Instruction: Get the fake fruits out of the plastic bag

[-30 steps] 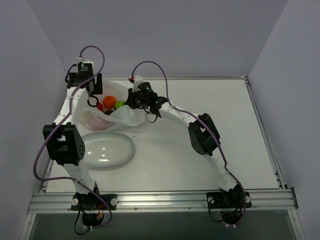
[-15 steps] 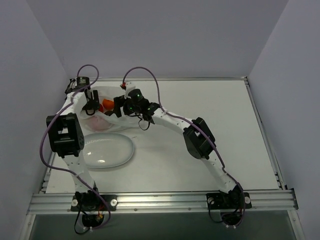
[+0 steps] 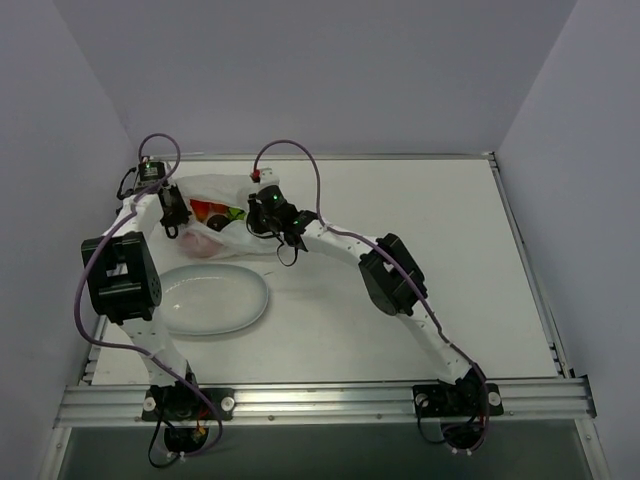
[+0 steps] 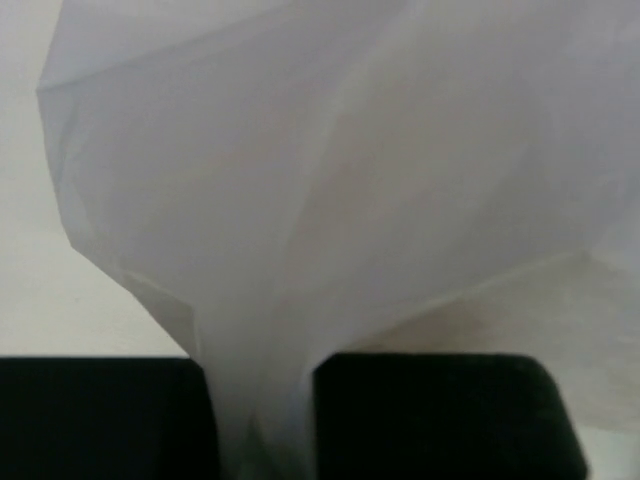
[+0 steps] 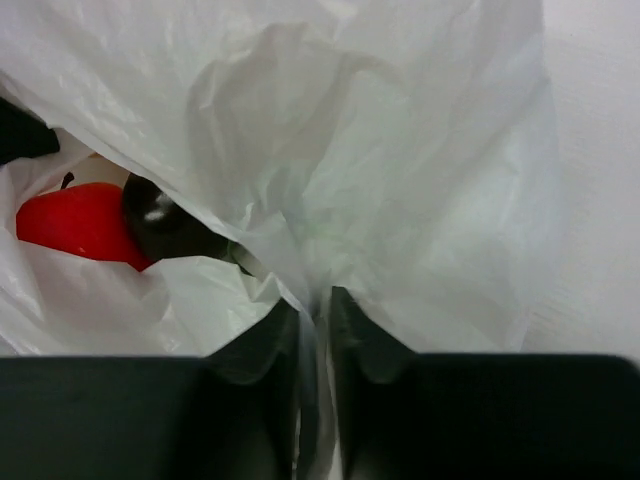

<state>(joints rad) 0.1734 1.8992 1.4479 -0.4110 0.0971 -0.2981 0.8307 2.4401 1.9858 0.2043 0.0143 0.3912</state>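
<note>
The white plastic bag [image 3: 238,240] lies at the table's back left with both grippers on it. My left gripper [image 3: 172,214] is shut on the bag's left edge, and a fold of film [image 4: 262,330] runs down between its black fingers. On the bag's right side my right gripper [image 3: 256,216] is shut on bunched plastic [image 5: 315,300]. Inside the bag I see the red apple [image 5: 85,222] and the dark purple-black fruit [image 5: 160,222] touching it. From above, red [image 3: 203,209] and green [image 3: 236,213] fruit show in the bag's mouth.
A smooth white oval plate [image 3: 215,300] sits just in front of the bag, near the left arm. The table's left edge and the grey side wall [image 3: 80,150] run close to the bag.
Both wrists dropped towards the table. The left gripper closed on the bag's left edge. The right gripper opened and closed again on the bag. The bag's mouth has narrowed.
</note>
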